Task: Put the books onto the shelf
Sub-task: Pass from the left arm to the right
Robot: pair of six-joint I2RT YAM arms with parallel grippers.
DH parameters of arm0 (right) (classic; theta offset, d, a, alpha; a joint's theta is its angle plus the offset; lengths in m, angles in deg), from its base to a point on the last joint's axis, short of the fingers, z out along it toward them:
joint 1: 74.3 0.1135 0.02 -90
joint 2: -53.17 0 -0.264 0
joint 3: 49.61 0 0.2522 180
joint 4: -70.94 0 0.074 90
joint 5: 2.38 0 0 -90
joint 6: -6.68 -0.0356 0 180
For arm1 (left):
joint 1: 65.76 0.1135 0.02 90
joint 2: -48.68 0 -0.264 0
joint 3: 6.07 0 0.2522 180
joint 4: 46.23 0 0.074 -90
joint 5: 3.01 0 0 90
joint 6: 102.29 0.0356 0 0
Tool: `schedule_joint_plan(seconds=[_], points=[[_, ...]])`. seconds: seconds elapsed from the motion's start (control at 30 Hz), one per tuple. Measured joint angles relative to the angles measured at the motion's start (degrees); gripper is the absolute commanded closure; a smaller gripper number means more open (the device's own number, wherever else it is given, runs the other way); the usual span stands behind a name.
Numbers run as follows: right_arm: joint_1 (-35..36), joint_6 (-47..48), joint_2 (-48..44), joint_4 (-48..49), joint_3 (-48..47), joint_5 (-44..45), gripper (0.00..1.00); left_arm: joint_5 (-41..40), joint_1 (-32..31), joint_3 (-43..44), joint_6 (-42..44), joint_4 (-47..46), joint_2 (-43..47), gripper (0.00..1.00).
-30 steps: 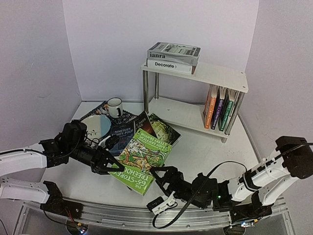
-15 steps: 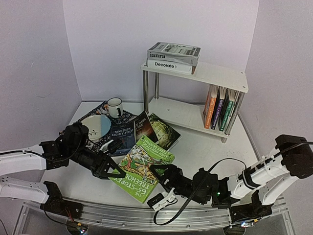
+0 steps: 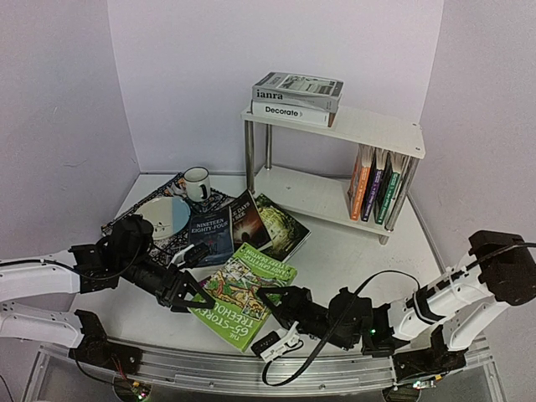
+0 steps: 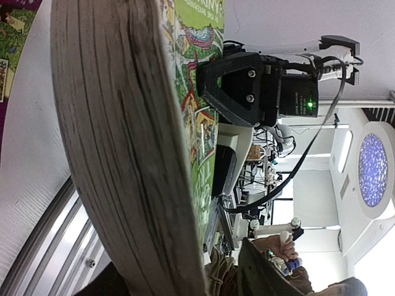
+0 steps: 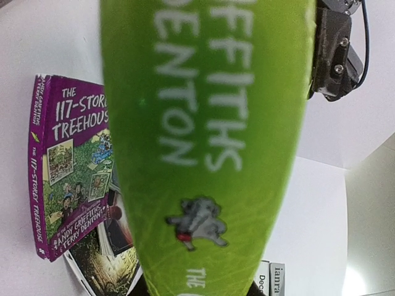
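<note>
A green Treehouse book point(image 3: 243, 291) lies tilted near the table's front, its page edges point(image 4: 123, 154) filling the left wrist view. My left gripper point(image 3: 198, 289) stands open at its left edge, fingers spread around the pages. My right gripper point(image 3: 272, 300) is shut on the green spine point(image 5: 210, 123). A purple Treehouse book point(image 5: 68, 160) lies on the table behind it. Dark books point(image 3: 247, 222) lie fanned beyond. The shelf point(image 3: 368, 127) stands at the back right, with several books point(image 3: 375, 184) upright on its lower board and two point(image 3: 297, 96) stacked on top.
A patterned placemat point(image 3: 146, 205) at the back left carries a pale blue plate point(image 3: 165, 216) and a white mug point(image 3: 198, 182). The shelf's chrome legs point(image 3: 249, 155) stand close behind the fanned books. Walls close in the left, back and right sides.
My right gripper has closed on the green book's spine. My left gripper's jaws have spread apart at the page edge. The book has slid a little toward the front.
</note>
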Motion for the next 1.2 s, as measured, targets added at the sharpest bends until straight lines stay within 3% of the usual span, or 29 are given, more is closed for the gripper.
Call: schedule_joint_plan(seconds=[0.17,0.3,0.6,1.0,1.1,1.2], points=[[-0.04,-1.94,0.02,-1.04,-0.31,1.89,1.0,-5.43,0.01,2.03,4.68,5.37,-0.02,0.14],[0.15,-4.23,0.19,-1.9,-0.32,5.5,1.0,-12.43,0.67,5.35,7.92,10.58,0.66,0.02],[0.49,-15.77,2.65,-5.52,-4.81,22.05,1.0,-29.32,1.4,12.5,12.33,18.04,9.91,0.0],[-4.38,-35.11,5.4,-6.89,-11.66,32.02,1.0,-34.46,1.4,12.62,13.02,19.93,11.54,0.0],[-7.53,-45.06,5.07,-14.54,-14.9,31.71,1.0,-35.81,1.4,12.62,13.31,19.93,13.49,0.0],[-11.76,-57.88,3.71,-28.53,-18.64,27.99,1.0,-37.46,1.4,12.62,13.44,19.95,16.45,0.0]])
